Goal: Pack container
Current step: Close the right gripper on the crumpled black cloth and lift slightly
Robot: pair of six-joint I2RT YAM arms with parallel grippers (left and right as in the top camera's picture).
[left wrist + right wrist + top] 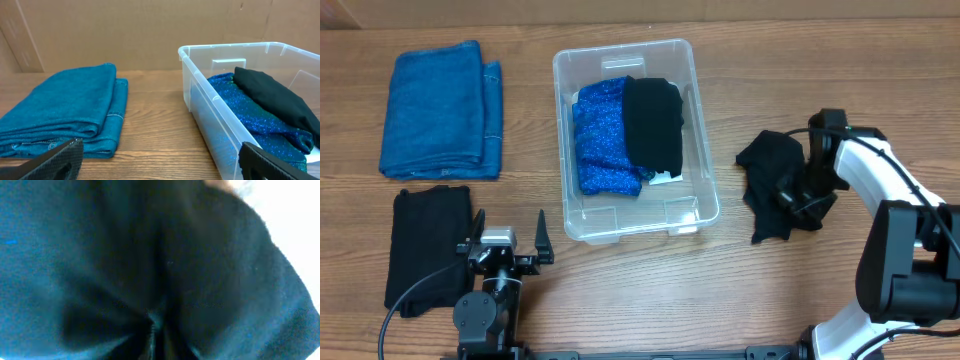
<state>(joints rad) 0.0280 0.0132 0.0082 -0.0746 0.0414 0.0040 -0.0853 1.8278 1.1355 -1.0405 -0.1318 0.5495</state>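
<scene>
The container (620, 48) sits at mid-table, already holding a sparkly blue cloth (600, 135) and a folded black cloth (653, 125). At its 3 o'clock the right gripper (798, 185) is clamped shut into a crumpled black cloth (770, 160), so this looks like the folding step. Next the right gripper opens, leaving the cloth on the table. The left gripper (508, 235), at the container's 7 o'clock, stands wide open and empty.

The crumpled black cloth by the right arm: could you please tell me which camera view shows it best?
The overhead view: the crumpled black cloth lies right of the container, with the right claw on it. The right wrist view shows only a dark blur of it; the left wrist view misses it.
</scene>
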